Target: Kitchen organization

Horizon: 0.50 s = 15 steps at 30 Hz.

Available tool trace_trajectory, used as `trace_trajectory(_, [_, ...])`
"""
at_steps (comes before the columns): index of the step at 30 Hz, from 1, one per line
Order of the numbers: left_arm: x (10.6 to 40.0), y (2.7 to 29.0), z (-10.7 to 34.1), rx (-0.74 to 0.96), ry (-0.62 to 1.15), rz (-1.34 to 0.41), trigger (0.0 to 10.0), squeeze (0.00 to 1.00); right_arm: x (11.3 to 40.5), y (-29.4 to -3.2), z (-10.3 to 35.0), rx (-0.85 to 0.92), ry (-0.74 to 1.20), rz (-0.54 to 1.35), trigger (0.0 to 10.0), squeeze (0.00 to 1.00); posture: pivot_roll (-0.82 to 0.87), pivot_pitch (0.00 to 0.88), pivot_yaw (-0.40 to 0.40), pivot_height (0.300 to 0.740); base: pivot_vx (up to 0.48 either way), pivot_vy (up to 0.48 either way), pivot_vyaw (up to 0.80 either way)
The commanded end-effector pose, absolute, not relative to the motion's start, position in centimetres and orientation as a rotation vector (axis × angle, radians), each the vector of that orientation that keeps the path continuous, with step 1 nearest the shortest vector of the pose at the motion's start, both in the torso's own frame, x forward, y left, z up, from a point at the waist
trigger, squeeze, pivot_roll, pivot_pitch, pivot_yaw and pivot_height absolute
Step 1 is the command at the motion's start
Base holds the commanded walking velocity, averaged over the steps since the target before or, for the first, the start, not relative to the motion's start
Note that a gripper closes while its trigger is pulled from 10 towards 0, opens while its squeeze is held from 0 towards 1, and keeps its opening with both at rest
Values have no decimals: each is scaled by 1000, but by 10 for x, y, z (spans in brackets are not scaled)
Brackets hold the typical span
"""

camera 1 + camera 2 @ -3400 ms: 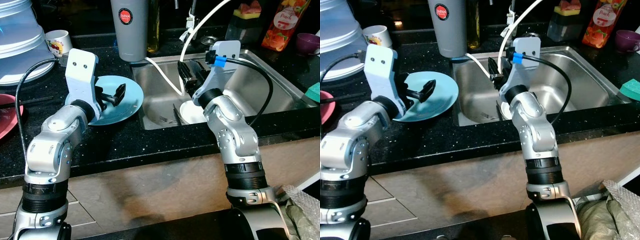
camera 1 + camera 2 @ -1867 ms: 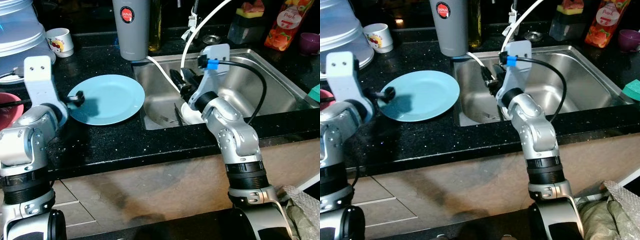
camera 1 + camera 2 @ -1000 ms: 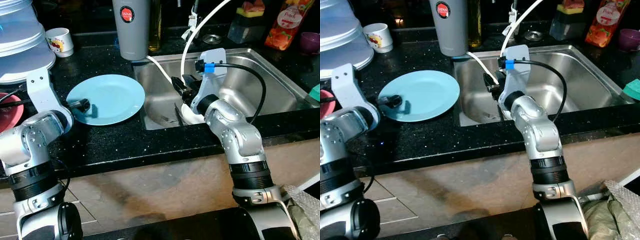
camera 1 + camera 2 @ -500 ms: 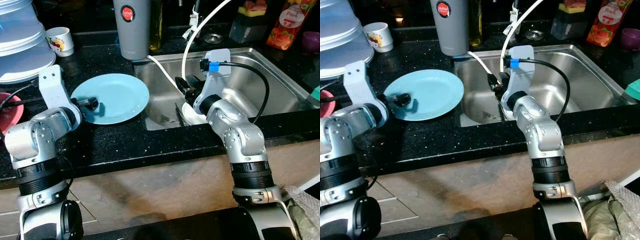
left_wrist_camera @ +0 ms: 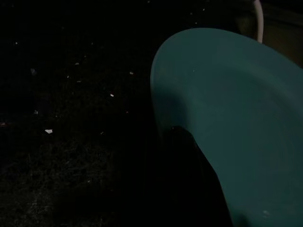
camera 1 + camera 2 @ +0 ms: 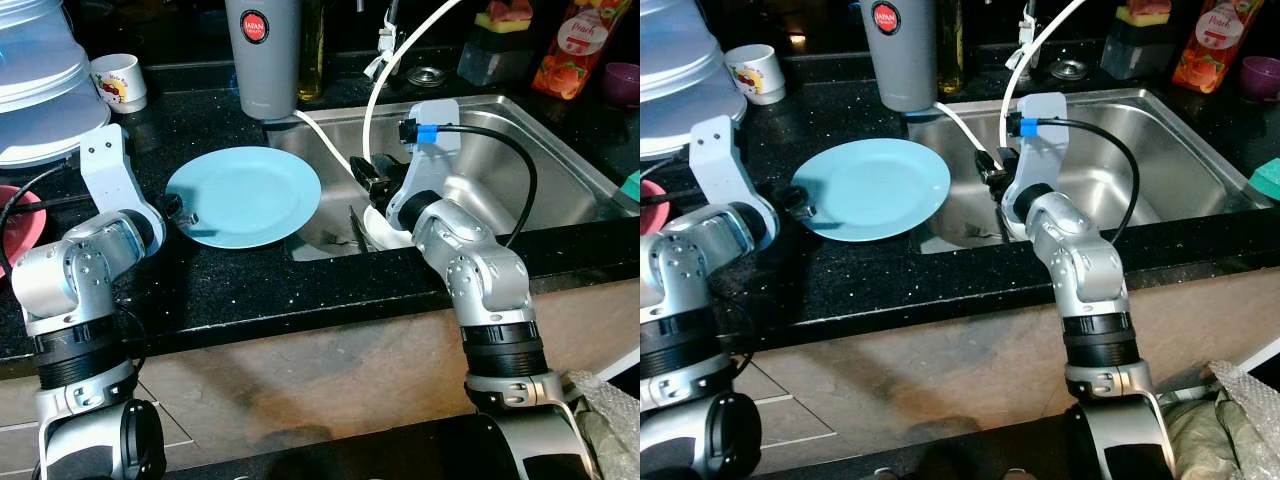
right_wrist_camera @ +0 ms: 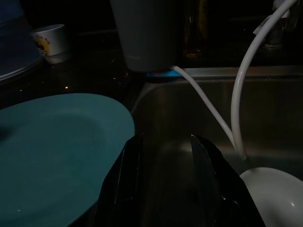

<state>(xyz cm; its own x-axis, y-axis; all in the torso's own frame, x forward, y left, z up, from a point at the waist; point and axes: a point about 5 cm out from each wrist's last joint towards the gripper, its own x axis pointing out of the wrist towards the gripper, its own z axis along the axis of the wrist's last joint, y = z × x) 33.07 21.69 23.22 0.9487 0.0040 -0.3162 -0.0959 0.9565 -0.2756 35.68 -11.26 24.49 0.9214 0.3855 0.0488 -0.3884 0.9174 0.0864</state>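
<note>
A light-blue plate lies flat on the black counter, its right rim reaching over the left edge of the steel sink. My left gripper is at the plate's left rim, shut on it; in the left wrist view a dark finger lies on top of the plate. My right gripper hangs open above the sink, with nothing between its fingers. It hovers well above a white bowl on the sink floor.
A white hose loops into the sink beside the right gripper. A grey tumbler, a cup and stacked containers stand behind. A red plate is far left. A juice bottle is far right.
The blue plate has slid to the right along the counter toward the sink, with the left gripper at its left rim. The right gripper has stayed above the sink.
</note>
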Motion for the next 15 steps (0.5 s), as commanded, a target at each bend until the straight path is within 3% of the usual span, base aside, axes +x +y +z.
trace_trajectory(1, [329,220,220,-278,387,75,0,0,357,-114,243,118,-18,394,10000,0,11,93,11,740,0,0,0])
trace_trajectory(5, [329,221,221,-279,373,79,0,0,357,-114,244,122,-19,394,10000,0,11,93,13,740,0,0,0])
trace_trajectory(15, [330,195,271,-359,-27,-156,0,0,360,-122,258,254,-72,350,10000,0,11,94,16,740,0,0,0])
